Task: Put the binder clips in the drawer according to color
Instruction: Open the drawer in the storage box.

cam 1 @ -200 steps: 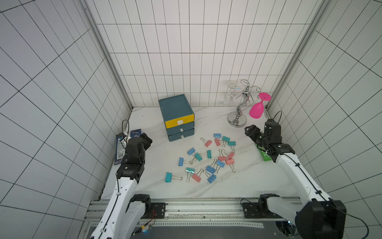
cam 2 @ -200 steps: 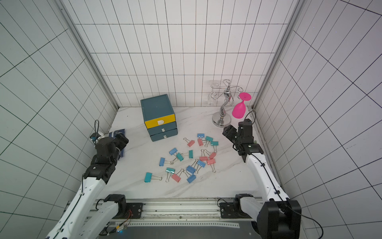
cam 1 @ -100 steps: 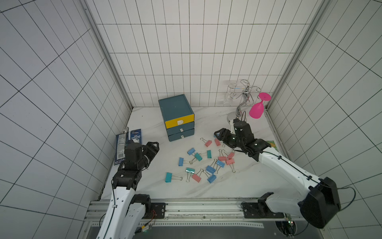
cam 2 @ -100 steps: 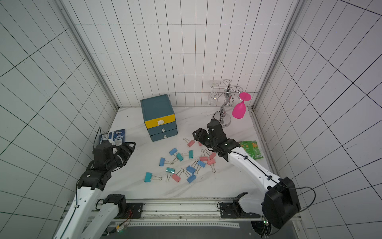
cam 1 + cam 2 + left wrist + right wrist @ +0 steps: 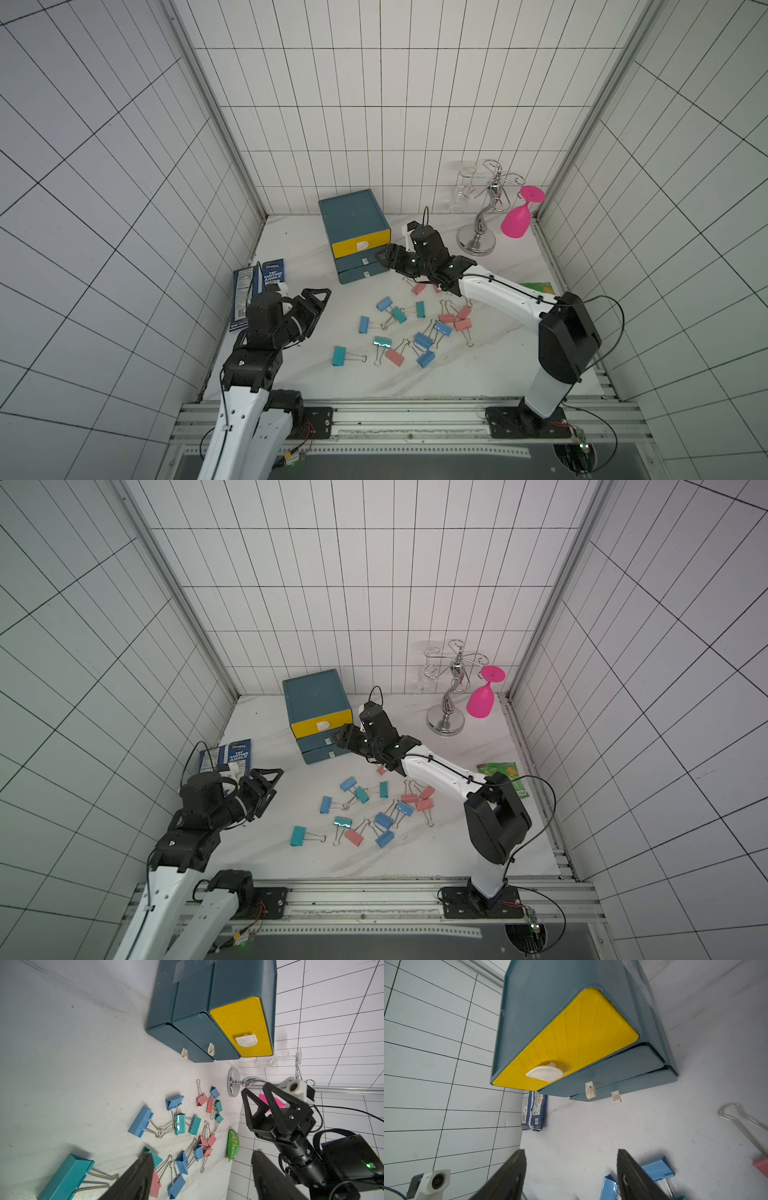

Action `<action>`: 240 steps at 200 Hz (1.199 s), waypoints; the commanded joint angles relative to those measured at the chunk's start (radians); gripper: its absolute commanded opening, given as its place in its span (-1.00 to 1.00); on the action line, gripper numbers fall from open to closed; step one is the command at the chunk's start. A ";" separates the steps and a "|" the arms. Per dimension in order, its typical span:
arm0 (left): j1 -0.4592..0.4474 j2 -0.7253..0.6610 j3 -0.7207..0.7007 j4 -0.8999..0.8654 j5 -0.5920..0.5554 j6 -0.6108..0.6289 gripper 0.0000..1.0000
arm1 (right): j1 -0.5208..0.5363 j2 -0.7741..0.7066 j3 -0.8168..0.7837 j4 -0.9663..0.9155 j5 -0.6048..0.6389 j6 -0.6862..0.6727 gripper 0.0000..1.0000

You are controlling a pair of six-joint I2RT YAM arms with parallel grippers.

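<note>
At the back of the marble tabletop: three-drawer cabinet, drawers closed or nearly so. Right gripper, jaws spread and empty, just before the teal fronts; left gripper likewise agape, moving over the left part of the table. Binder clips, loose, scattered mid-table. White pull tabs: probably best approached level, jaws straddling one tab, then drawn straight outward.

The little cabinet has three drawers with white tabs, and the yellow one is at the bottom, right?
Not quite: the yellow drawer is at the top of the cabinet, with the two teal drawers below it, as both top views show. All three do carry white tabs.
</note>
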 commanded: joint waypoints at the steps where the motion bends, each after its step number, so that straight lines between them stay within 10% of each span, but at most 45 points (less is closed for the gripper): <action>1: 0.004 -0.034 0.019 -0.012 -0.002 0.003 0.56 | 0.005 0.049 0.033 0.139 -0.040 0.017 0.45; 78: 0.043 -0.024 0.052 -0.050 0.041 0.054 0.59 | 0.004 0.138 0.014 0.383 -0.054 0.092 0.48; 127: 0.022 0.153 -0.010 0.252 0.170 -0.193 0.39 | -0.014 0.030 -0.034 0.253 -0.031 0.036 0.49; 185: -0.225 0.346 -0.055 0.656 -0.132 -0.407 0.28 | -0.076 -0.153 -0.155 0.106 0.003 -0.020 0.50; 240: -0.276 0.429 -0.085 0.823 -0.376 -0.480 0.26 | -0.208 -0.291 -0.187 -0.063 -0.040 -0.105 0.51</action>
